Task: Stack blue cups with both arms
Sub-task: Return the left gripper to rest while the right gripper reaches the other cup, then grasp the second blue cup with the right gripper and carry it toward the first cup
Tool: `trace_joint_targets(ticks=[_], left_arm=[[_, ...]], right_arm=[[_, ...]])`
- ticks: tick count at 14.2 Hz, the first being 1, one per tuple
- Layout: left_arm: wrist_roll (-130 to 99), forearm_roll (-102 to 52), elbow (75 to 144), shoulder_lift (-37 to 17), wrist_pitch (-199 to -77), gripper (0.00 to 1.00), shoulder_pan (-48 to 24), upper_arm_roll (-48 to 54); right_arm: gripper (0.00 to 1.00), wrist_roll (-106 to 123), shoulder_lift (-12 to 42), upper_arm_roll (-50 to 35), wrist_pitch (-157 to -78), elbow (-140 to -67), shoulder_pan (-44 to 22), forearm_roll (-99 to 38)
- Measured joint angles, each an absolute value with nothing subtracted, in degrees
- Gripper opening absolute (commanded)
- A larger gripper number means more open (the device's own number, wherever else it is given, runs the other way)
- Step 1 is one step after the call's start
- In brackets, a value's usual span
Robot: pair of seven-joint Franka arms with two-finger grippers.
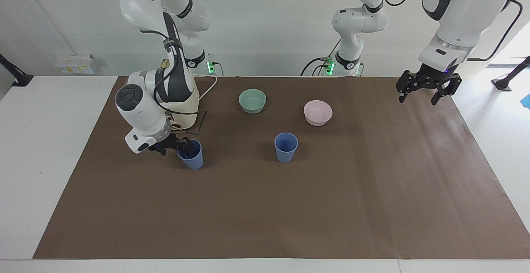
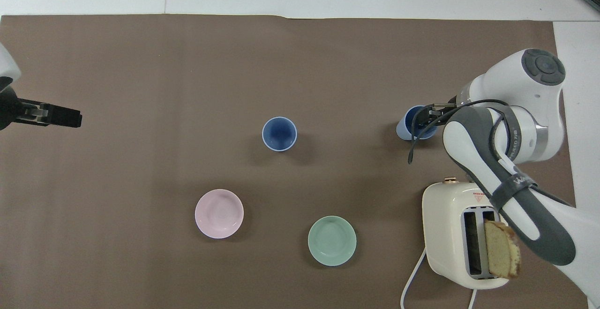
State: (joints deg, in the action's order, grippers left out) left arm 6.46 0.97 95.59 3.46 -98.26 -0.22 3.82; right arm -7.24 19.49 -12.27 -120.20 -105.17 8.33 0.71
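you had the right gripper (image 1: 179, 146) low at the blue cup by the toaster (image 1: 191, 155), at the right arm's end of the surface (image 1: 265, 215). one of its fingers (image 1: 187, 144) was inside the cup's mouth and the other was on the outside of the wall, so the fingers straddled the rim; i cannot tell if they already pressed the wall. this cup stood upright on the brown mat, just beside the cream toaster (image 1: 182, 101) and farther from the robots than it. a slice of bread (image 2: 501, 248) stood in one slot of the toaster.

the second blue cup (image 1: 286, 147) stood upright near the middle of the mat, well apart from the first cup. the mint-green bowl (image 1: 252, 100) and the pink bowl (image 1: 317, 112) were nearer to the robots than this cup.

the left gripper (image 1: 428, 88) hung in the air over the mat edge at the left arm's end, with its fingers spread wide and nothing between them.
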Motion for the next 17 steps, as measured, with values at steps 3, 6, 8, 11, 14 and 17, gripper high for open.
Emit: trace_joint_targets(ticks=[3,6,8,11,14,17], left_arm=[[6.46,0.96,93.5,4.79,-94.17,1.0,-0.22,3.71],[6.47,-0.11,90.31,4.98,-91.05,1.0,-0.22,3.54],[6.46,-0.59,89.91,5.29,-90.44,1.0,-0.22,3.49],[6.2,-1.12,89.95,5.39,-90.01,1.0,-0.22,3.45],[3.21,-1.9,90.19,5.38,-90.01,1.0,-0.22,3.43],[2.7,-1.99,90.33,5.37,-89.95,1.0,-0.22,3.42]], right_arm=[[0.0,-7.44,19.47,-12.33,-120.21,-105.1,7.48,0.71],[0.0,-7.91,19.43,-12.32,-120.2,-104.8,7.16,0.71],[0.0,-8.4,19.28,-12.35,-118.94,-103.62,7.06,0.7],[0.0,-9.3,18.84,-12.54,-114.02,-99.9,6.97,0.71],[0.0,-12.03,18.14,-13.74,-108.11,-94.63,6.94,0.58],[0.0,-17.89,17.89,-17.5,-106.12,-90.69,6.63,0.57]])
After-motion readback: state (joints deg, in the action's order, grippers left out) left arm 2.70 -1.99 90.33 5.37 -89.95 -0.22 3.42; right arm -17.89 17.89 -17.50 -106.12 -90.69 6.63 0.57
